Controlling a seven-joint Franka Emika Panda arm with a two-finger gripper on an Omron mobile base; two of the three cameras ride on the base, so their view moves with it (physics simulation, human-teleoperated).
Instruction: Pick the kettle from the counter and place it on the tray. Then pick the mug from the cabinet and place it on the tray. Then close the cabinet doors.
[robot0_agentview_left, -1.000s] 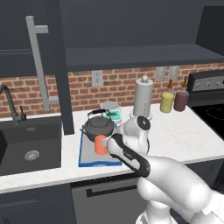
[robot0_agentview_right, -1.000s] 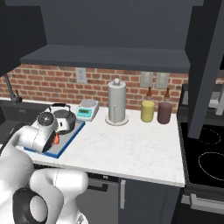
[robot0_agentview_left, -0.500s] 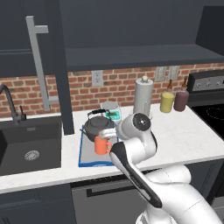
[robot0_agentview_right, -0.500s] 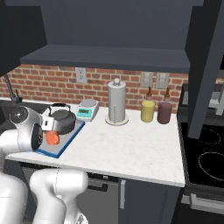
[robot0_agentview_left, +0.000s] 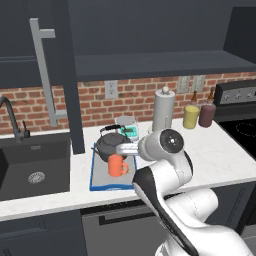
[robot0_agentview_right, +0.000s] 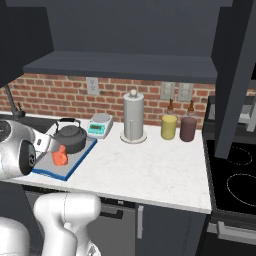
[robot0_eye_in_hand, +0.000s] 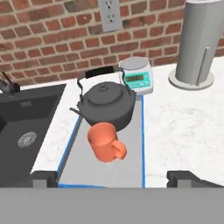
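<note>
The dark kettle (robot0_eye_in_hand: 107, 105) stands at the far end of the blue-rimmed grey tray (robot0_eye_in_hand: 131, 162) on the white counter (robot0_eye_in_hand: 183, 127). The orange mug (robot0_eye_in_hand: 105, 142) stands on the tray just in front of the kettle, with its handle towards my hand. My gripper (robot0_eye_in_hand: 113, 178) hovers at the tray's near end, open, with its fingertips (robot0_eye_in_hand: 43, 177) wide apart and nothing between them. From the left base view, kettle (robot0_agentview_left: 111, 144), mug (robot0_agentview_left: 117, 165) and tray (robot0_agentview_left: 101, 179) lie left of my hand (robot0_agentview_left: 127, 148). Both cabinet doors (robot0_agentview_left: 65, 75) (robot0_agentview_right: 235, 75) stand open above.
A small scale (robot0_eye_in_hand: 136, 78) sits behind the tray, and a tall silver paper-towel cylinder (robot0_agentview_left: 164, 110) is to its right. Yellow (robot0_agentview_left: 191, 116) and dark red (robot0_agentview_left: 206, 114) jars stand by the wall. The black sink (robot0_agentview_left: 30, 170) lies left of the tray, the stove (robot0_agentview_right: 235, 180) at the far right.
My hand has drawn back and up from the mug, which stays on the tray. The arm's wrist has swung round over the counter. Kettle and tray have not moved.
</note>
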